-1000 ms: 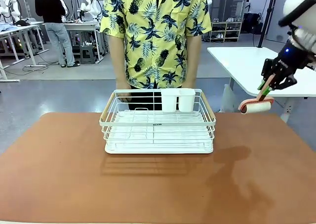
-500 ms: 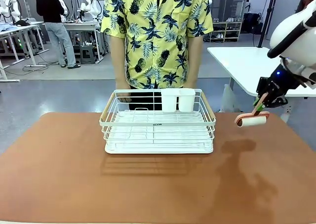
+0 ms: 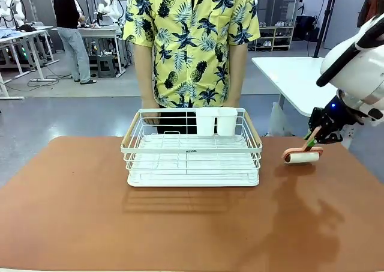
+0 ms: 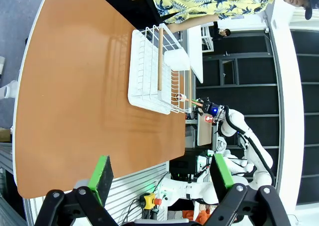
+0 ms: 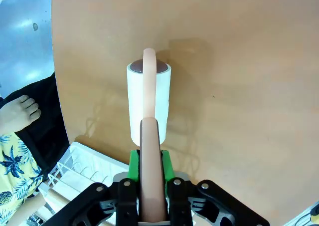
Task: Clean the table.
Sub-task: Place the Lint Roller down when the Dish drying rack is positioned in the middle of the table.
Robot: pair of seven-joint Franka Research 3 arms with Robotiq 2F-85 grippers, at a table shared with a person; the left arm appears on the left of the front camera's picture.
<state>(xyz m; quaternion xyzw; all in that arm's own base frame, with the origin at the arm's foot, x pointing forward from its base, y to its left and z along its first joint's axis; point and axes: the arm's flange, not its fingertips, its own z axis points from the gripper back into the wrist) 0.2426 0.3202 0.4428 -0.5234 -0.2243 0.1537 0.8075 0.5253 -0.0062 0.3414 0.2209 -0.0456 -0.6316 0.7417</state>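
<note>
Roller [image 3: 302,157] on table [image 3: 180,224], handle clamped in right tool [image 3: 312,139]; left tool [image 4: 162,178] apart

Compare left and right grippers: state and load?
The right gripper is shut on the lint roller handle; the left gripper is open and empty. Right is down at the table by the dish rack; left hangs high above it. Both have green-padded fingers.
</note>
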